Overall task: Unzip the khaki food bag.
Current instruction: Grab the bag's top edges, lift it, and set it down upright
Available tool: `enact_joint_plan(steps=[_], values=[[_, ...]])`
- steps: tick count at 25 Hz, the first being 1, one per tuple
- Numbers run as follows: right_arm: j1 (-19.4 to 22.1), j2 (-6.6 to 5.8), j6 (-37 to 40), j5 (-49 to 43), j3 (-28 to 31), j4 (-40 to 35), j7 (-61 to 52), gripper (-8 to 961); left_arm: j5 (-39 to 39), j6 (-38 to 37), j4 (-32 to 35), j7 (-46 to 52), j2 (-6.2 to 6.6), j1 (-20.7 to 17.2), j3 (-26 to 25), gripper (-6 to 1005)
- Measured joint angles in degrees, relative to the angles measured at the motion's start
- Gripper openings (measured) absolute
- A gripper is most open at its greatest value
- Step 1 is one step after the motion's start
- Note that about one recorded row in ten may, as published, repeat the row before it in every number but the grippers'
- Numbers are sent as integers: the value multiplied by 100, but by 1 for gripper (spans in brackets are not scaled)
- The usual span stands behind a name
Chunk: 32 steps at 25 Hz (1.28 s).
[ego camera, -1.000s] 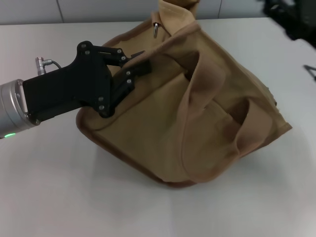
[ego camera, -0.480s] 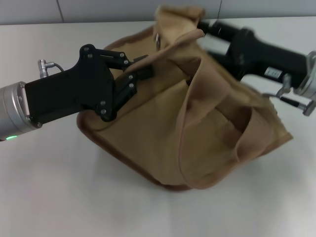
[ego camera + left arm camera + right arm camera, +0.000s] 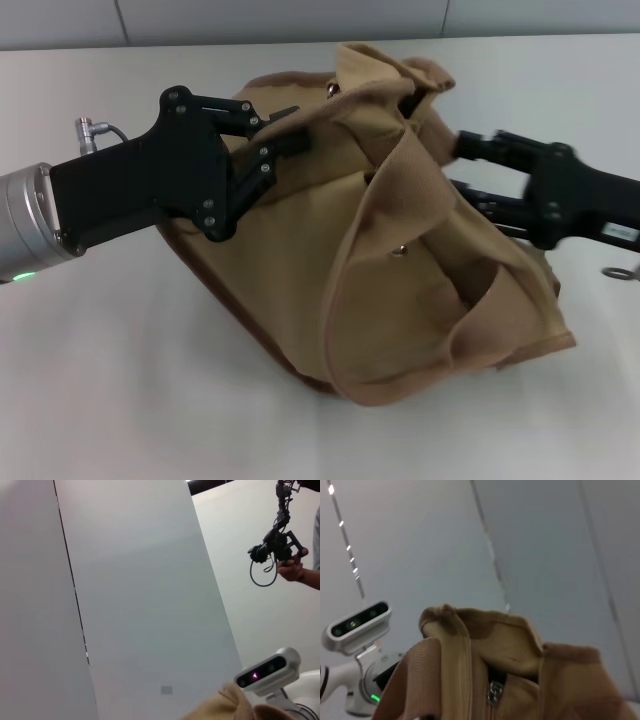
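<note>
At the left of the head view, the left claw [image 3: 285,130] was pinched on the top edge of the boxy tan canvas food bag [image 3: 400,270], bracing it. The bag sat mid-frame on the white table [image 3: 120,380], tipped over, its long axis running upper left to lower right and its top toward the upper edge. On the right, the right claw [image 3: 462,165] was spread beside the bunched top. Looked like the reach-for-the-zipper step; next it'd need to close on the small metal zipper pull [image 3: 495,691].
</note>
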<state>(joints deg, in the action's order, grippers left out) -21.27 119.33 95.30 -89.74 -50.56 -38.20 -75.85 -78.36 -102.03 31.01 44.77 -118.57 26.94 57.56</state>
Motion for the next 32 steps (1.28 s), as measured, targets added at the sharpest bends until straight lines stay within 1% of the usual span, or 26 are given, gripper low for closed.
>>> enact_joint_plan(steps=[3, 4, 5, 7, 8, 9, 10, 12, 13, 14, 17, 18, 19, 20, 22, 23, 24, 25, 26, 27, 28, 29, 30, 31, 32], values=[[132, -9, 280, 14, 225, 41, 87, 762, 5, 4, -9, 9, -5, 18, -3, 53], [198, 2, 418, 91, 406, 68, 144, 762, 8, 10, -10, 9, -8, 38, 15, 53], [198, 2, 418, 91, 406, 68, 144, 762, 8, 10, -10, 9, -8, 38, 15, 53], [217, 30, 456, 441, 545, 204, 293, 762, 11, 12, -17, 6, -9, 65, 36, 53], [203, 40, 460, 750, 557, 386, 485, 761, 12, 10, -24, 1, -9, 76, 40, 53], [90, 47, 464, 1468, 443, 909, 1137, 761, 13, 5, -30, -7, -9, 85, 42, 53], [90, 47, 464, 1468, 443, 909, 1137, 761, 13, 5, -30, -7, -9, 85, 42, 53], [-88, 47, 450, 1871, 303, 1343, 1705, 761, 13, -6, -40, -16, -15, 91, 47, 53], [-211, 46, 403, 1964, 239, 1515, 1906, 761, 13, -7, -40, -16, -15, 92, 47, 53], [-448, 43, 252, 1994, 85, 1684, 2058, 761, 13, -16, -42, -17, -18, 92, 58, 53], [-768, 46, -115, 1976, -315, 1696, 2085, 761, 12, -17, -43, -18, -17, 99, 66, 53], [-768, 46, -115, 1976, -315, 1696, 2085, 761, 12, -17, -43, -18, -17, 99, 66, 53], [-937, 46, -321, 1977, -653, 1637, 2086, 761, 7, -1, -43, -19, -17, 108, 71, 53], [-937, 46, -321, 1977, -653, 1637, 2086, 761, 7, -1, -43, -19, -17, 108, 71, 53], [-1035, 32, -468, 1980, -1085, 1484, 2064, 761, -1, 11, -44, -20, -16, 118, 72, 53], [-1040, 26, -530, 1981, -1314, 1360, 2032, 762, -3, 12, -44, -21, -16, 124, 72, 53], [-965, 16, -663, 1973, -1721, 1038, 1915, 762, -5, 13, -44, -24, -15, 137, 72, 53], [-965, 16, -663, 1973, -1721, 1038, 1915, 762, -5, 13, -44, -24, -15, 137, 72, 54], [-865, 15, -744, 1919, -1880, 817, 1815, 762, -6, 14, -44, -25, -14, 141, 72, 54], [-627, 12, -856, 1658, -2037, 374, 1564, 762, -7, 30, -45, -28, -13, 155, 73, 54], [-627, 12, -856, 1658, -2037, 374, 1564, 762, -7, 30, -45, -28, -13, 155, 73, 54], [-379, 11, -864, 1339, -2034, -31, 1308, 762, -6, 47, -44, -30, -14, 164, 73, 54], [-379, 11, -864, 1339, -2034, -31, 1308, 761, -6, 47, -44, -30, -14, 164, 73, 54], [-273, 9, -843, 1208, -2018, -196, 1198, 761, -6, 91, -45, -30, -13, 176, 73, 54], [-30, 0, -741, 1064, -1982, -498, 1016, 761, -6, 108, -45, -30, -13, 183, 73, 54]])
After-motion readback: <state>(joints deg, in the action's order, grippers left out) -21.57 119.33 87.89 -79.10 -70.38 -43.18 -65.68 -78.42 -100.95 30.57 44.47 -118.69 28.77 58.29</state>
